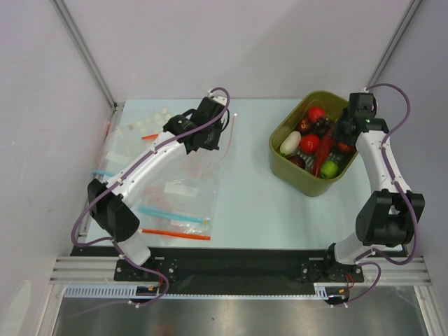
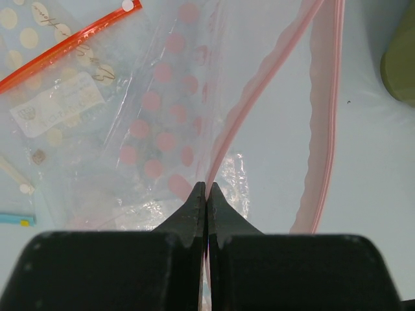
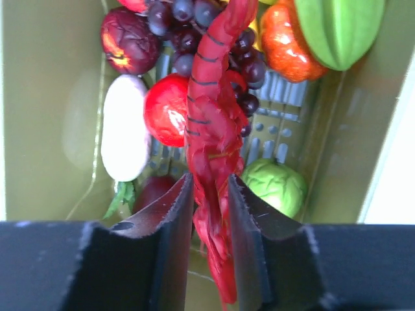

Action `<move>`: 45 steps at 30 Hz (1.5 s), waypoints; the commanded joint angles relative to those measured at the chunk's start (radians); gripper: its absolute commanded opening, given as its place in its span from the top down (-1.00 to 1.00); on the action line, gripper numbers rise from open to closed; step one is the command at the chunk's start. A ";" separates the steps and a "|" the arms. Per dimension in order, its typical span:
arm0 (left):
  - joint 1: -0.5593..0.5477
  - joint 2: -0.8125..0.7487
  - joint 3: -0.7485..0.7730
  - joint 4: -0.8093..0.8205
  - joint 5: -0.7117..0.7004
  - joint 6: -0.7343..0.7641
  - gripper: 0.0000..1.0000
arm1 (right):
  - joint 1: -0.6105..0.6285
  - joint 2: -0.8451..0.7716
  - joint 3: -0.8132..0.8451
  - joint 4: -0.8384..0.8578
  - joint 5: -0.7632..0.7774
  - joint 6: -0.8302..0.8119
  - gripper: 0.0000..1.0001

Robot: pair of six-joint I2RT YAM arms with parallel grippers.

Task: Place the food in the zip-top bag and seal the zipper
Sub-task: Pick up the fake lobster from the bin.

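My right gripper (image 3: 209, 184) is partly open around the red lobster (image 3: 214, 123) inside the olive bin (image 1: 287, 164); its tail points away from me. The white radish (image 3: 124, 126) and the red tomato (image 3: 165, 110) lie beside it in the bin. My left gripper (image 2: 206, 188) is shut on the pale pink zipper (image 2: 243, 107) of the clear zip-top bag (image 2: 162, 129), pinching one lip of the mouth; the other lip (image 2: 324, 116) curves off to the right. In the top view the left gripper (image 1: 203, 133) is at the table's far middle and the right gripper (image 1: 346, 133) is over the bin.
Flat clear bags with orange-red strips (image 1: 175, 234) and two blue strips (image 1: 171, 213) lie at the left front. The bin also holds grapes (image 3: 194, 26), a green cabbage (image 3: 275, 184), an orange pepper (image 3: 288, 42) and a green starfruit (image 3: 337, 26).
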 commanded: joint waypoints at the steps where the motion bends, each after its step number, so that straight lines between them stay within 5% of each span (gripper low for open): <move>1: -0.005 -0.031 0.046 0.003 -0.006 0.017 0.99 | -0.006 -0.033 0.006 -0.012 0.062 -0.003 0.33; 10: -0.009 -0.030 0.048 0.003 -0.003 0.012 0.99 | -0.006 -0.045 -0.023 -0.029 0.093 -0.037 -0.41; 18: -0.014 -0.027 0.059 -0.001 0.000 0.009 0.99 | -0.005 -0.021 -0.020 -0.038 0.065 -0.039 -0.64; 34: -0.015 -0.051 0.019 0.006 -0.020 -0.003 0.99 | 0.162 0.085 -0.026 -0.029 0.268 -0.007 -0.58; 45: -0.015 -0.054 0.020 0.002 -0.030 0.009 0.99 | 0.153 0.160 -0.042 -0.013 0.352 0.009 -0.28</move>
